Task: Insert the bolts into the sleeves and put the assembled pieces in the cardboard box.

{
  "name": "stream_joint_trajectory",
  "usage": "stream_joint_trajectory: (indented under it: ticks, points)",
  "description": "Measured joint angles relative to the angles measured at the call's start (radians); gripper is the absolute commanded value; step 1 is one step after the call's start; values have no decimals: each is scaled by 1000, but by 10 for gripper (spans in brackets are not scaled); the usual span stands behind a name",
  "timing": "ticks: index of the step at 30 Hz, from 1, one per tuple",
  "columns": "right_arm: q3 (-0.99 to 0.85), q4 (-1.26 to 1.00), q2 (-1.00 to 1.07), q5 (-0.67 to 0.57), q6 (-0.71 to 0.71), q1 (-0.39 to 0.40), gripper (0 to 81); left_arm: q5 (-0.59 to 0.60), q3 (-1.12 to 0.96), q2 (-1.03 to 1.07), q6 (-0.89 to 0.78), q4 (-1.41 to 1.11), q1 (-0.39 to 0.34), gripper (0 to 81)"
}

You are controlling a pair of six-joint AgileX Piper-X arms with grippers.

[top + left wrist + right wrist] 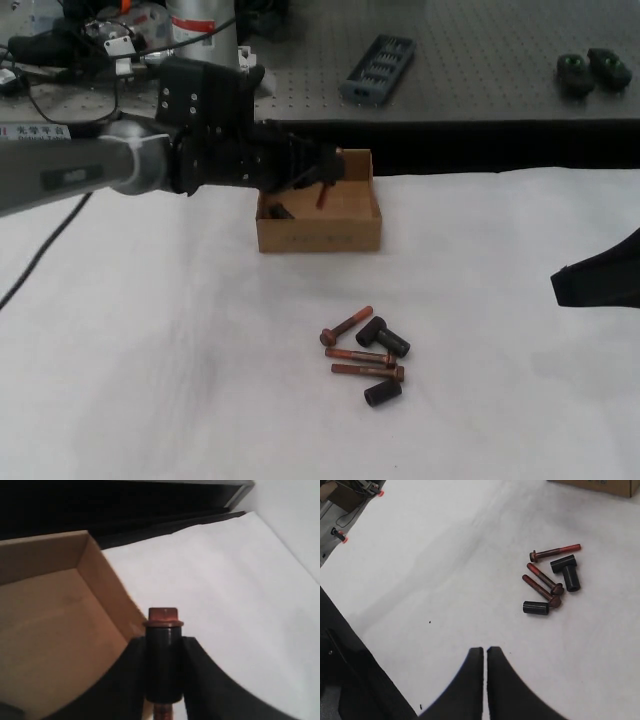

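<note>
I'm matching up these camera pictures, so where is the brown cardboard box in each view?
High view: brown cardboard box mid-bench, under the left gripper.
Left wrist view: its open inside beside the gripper-held black sleeve with bolt.
Right wrist view: its wall at the frame's edge, beyond the loose rust-red bolts.
Shared landmark: the white cloth.

bolts (347, 324) rust-red | sleeves (383, 392) black | cardboard box (320, 238) tan | cloth (150, 380) white

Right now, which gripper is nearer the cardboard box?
Left. The left gripper is over the box rim, holding a sleeved bolt; the right gripper is far off to the side.
</note>
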Motion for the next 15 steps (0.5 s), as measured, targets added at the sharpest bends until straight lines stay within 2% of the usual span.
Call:
stream_joint_trajectory:
  ticks: [7, 9, 15]
  points:
    - [0, 0, 0, 0, -2, 0, 29, -28, -143, 131, 6, 26, 41, 3]
    - [0, 0, 0, 0, -2, 0, 29, -29, -156, 142, 6, 26, 45, 33]
    - [0, 0, 0, 0, -5, 0, 29, -24, -160, 150, 22, 26, 45, 341]
